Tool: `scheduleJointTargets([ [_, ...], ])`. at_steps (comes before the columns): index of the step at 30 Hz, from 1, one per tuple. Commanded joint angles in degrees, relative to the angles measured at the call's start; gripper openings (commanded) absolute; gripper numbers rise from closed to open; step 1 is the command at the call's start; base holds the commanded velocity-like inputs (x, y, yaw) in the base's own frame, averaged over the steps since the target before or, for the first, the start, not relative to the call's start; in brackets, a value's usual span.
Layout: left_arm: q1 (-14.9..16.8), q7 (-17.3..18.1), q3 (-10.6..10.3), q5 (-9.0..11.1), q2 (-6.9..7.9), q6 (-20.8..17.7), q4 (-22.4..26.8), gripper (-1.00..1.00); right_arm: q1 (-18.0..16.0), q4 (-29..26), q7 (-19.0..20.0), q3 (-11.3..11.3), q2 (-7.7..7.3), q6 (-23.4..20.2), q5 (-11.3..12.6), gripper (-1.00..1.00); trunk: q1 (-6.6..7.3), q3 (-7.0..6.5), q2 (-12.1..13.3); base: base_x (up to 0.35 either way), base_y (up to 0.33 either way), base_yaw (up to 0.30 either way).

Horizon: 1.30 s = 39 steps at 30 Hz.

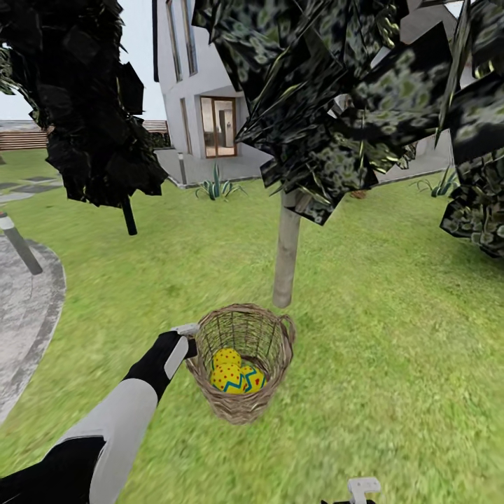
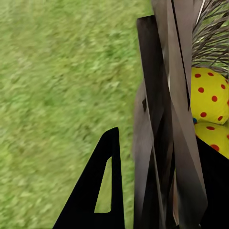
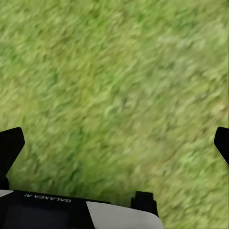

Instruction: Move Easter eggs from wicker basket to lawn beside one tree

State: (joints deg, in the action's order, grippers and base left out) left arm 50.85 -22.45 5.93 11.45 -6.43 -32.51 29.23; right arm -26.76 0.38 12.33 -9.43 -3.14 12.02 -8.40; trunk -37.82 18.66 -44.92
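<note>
Head view: left end effector (image 1: 187, 341) clamped on wicker basket (image 1: 269, 395) rim, frame centre-bottom; Easter eggs (image 1: 235, 372) inside; tree (image 1: 286, 255) just above; right end effector (image 3: 114, 143) open, empty.

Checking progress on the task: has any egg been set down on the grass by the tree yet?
No: the Easter eggs lie inside the wicker basket.

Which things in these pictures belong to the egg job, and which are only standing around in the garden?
Job things:
- wicker basket, gripped at its rim by the left gripper
- Easter eggs, inside the basket
- tree with the pale trunk, just behind the basket
- lawn

Standing around:
- black-leaved tree
- white house
- paved patio
- right gripper, open over grass
</note>
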Motion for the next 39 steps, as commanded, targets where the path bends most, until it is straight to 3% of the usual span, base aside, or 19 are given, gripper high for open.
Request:
scheduleJointTargets([
  [1, 0.04, -0.38, 0.22, 0.86, -0.07, -0.01, 0.12, -1.0, -0.04, 0.06, 0.15, -0.5, -0.02, 0.2, -0.57, 1.0, -0.04, 0.07, -0.06, 0.339, 0.0, 0.0],
  [39, 0.04, -0.38, 0.23, 0.83, -0.04, -0.01, 0.12, -1.0, -0.04, 0.13, 0.06, -0.43, -0.02, 0.11, -0.83, 1.0, -0.04, 0.07, -0.06, 0.339, 0.0, 0.0],
])
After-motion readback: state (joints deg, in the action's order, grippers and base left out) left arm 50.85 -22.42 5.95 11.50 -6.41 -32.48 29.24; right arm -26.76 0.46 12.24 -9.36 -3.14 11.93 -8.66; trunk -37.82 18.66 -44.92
